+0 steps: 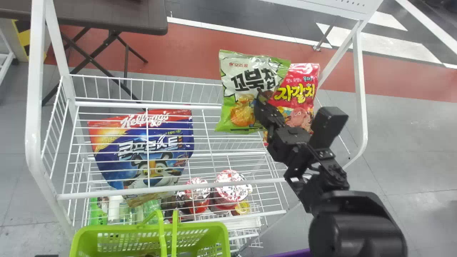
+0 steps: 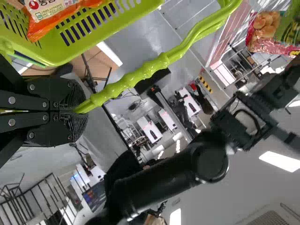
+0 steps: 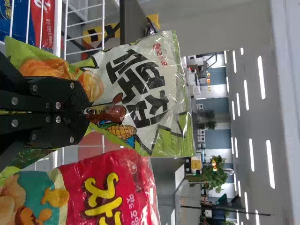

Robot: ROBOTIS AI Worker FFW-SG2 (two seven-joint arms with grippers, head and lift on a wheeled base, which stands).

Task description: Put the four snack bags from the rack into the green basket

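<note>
Pinches black-lettered green-and-white bag (image 1: 228,76) in closed right gripper (image 1: 260,95), beside yellow-lettered red bag (image 1: 307,76); clasps basket handle (image 2: 145,69) in closed left gripper (image 2: 78,111).

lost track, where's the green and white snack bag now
In the head view, the green and white snack bag is held just right of centre by the right tool, partly covering the red bag.

Snack bag 1 (image 1: 230,73): white and green, lettered in black. Snack bag 2 (image 1: 310,73): red, lettered in yellow. Cereal bag (image 1: 110,160): dark blue, red across 1 end. Basket (image 1: 117,228): lime green. Rack (image 1: 142,104): plain white.
</note>
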